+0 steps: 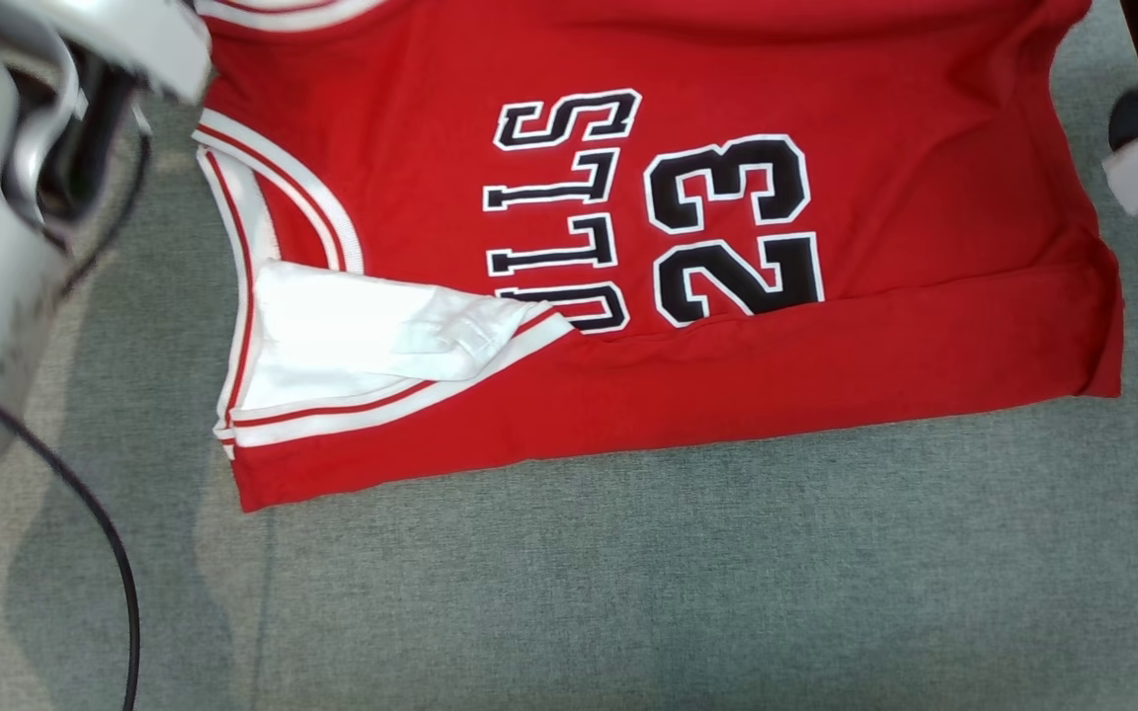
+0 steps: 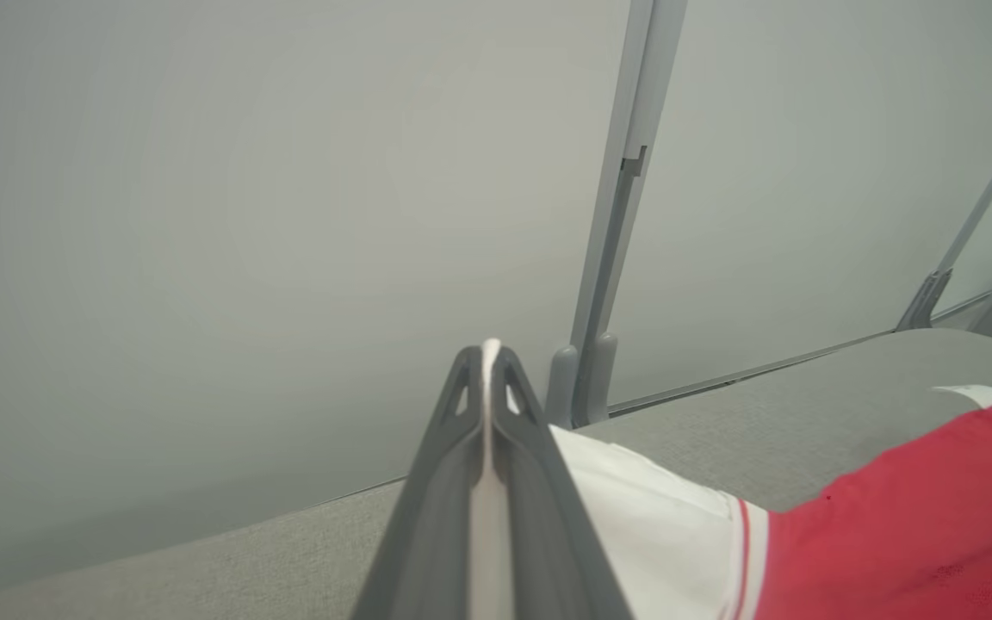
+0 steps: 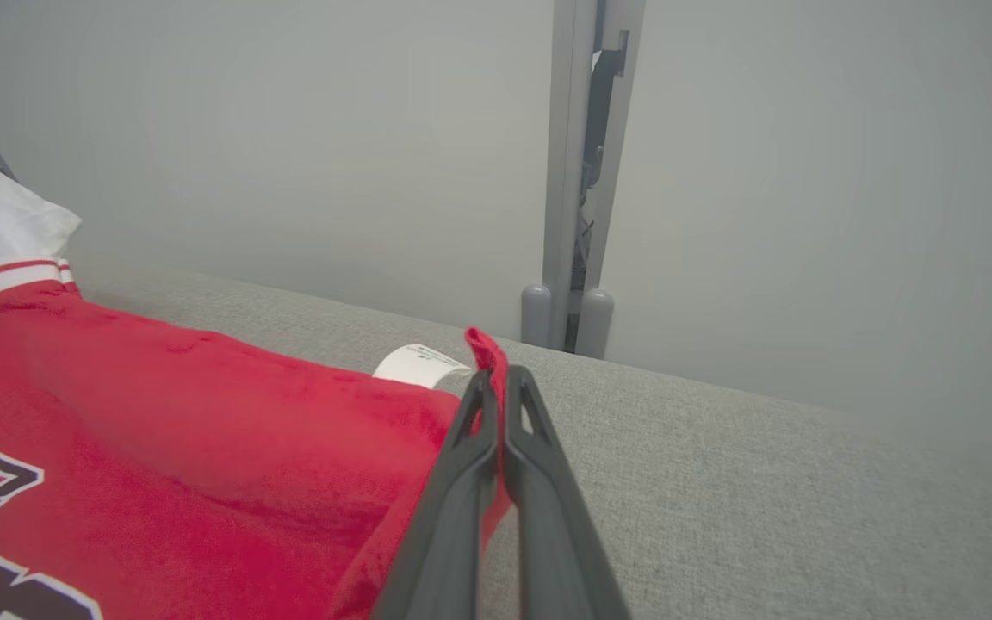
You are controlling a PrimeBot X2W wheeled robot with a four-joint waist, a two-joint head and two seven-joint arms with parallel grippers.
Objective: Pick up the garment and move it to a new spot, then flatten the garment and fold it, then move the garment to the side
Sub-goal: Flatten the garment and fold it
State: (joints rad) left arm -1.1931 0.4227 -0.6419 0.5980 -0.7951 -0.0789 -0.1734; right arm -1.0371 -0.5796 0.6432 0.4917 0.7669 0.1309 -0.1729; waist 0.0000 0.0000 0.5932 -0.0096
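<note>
Red Bulls jersey (image 1: 826, 336) lies on the grey table (image 1: 628, 592). Left hand (image 2: 489, 349) is pinched shut on its white trim (image 2: 651, 517), right hand (image 3: 498, 379) likewise on the red hem (image 3: 483, 344). Skinny grips, so an uneven pull could slip one and bunch it.

The red jersey (image 1: 688, 385) reads "ULLS" and the number "23".

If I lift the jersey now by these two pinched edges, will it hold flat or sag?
Probably sags: the jersey is thin and already creased and folded over along its near edge. Likely light, since the left gripper and right gripper hold it by small pinches of fabric. The turned-out white lining may flop further.
</note>
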